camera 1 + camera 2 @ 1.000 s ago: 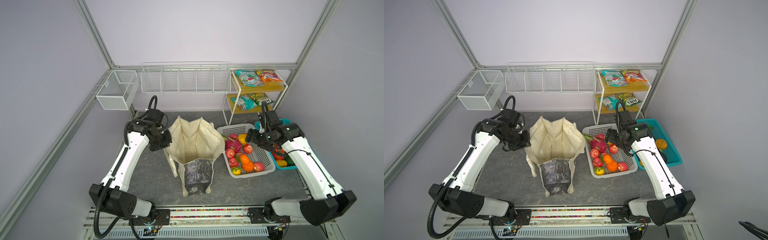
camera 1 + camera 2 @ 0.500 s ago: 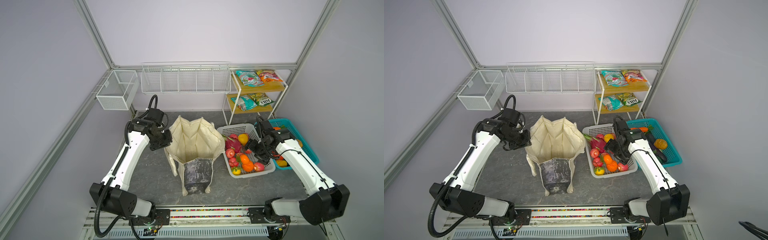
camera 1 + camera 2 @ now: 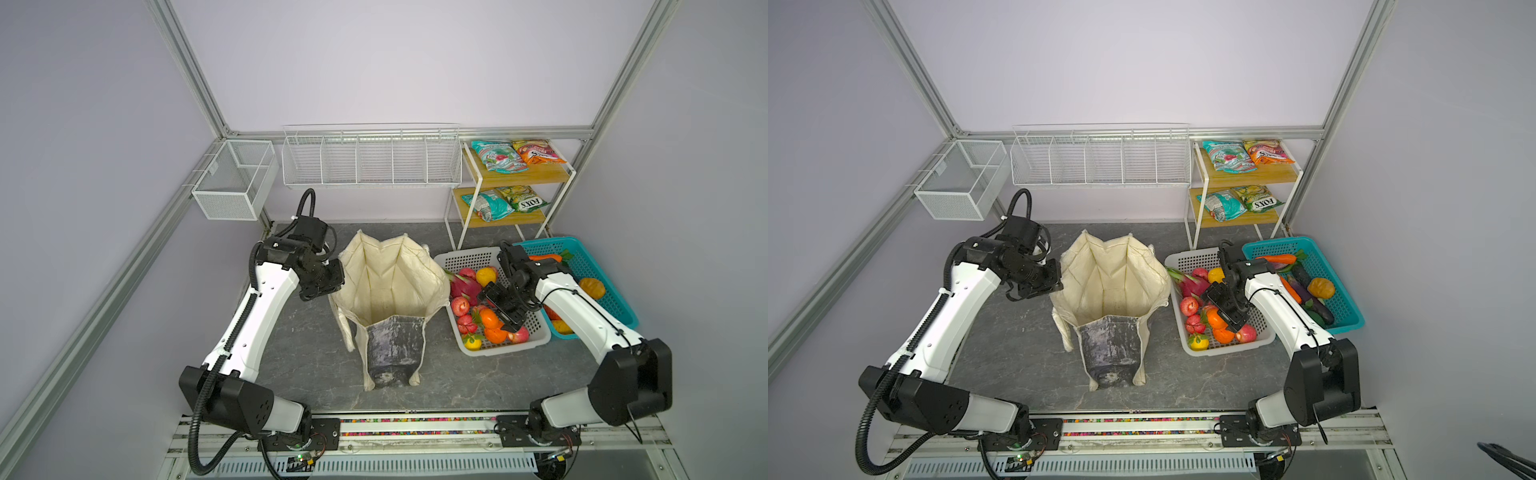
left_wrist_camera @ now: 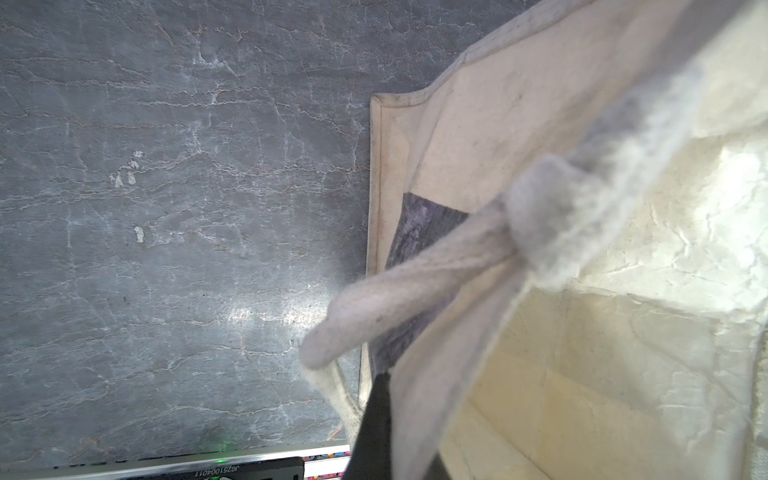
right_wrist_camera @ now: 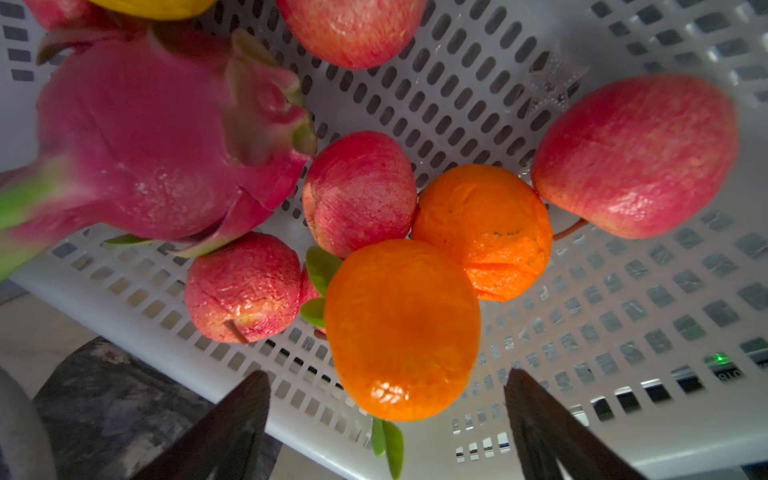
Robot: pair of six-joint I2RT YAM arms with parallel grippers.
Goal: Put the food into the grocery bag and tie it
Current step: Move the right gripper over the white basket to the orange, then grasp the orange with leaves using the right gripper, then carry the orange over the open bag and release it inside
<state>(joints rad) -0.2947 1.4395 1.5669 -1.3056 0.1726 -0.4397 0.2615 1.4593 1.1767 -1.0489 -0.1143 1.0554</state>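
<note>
Left wrist view shows cream fabric of the grocery bag (image 4: 582, 353) bunched against a dark finger: the left end effector (image 3: 330, 284) is clamped shut on the rim at the bag's ten o'clock. The bag stands open mid-table with nothing inside, so packing and tying both remain. At its three o'clock, the right end effector (image 3: 500, 309) hangs wide open over an orange (image 5: 401, 328) in the white basket (image 3: 467, 259). A second ago it was by that basket's far rim; the left arm has not moved.

Cream grocery bag (image 3: 390, 282) stands upright, mouth open; oranges (image 3: 489, 319) and red apples (image 3: 460, 306) lie in white basket (image 3: 507, 348).
</note>
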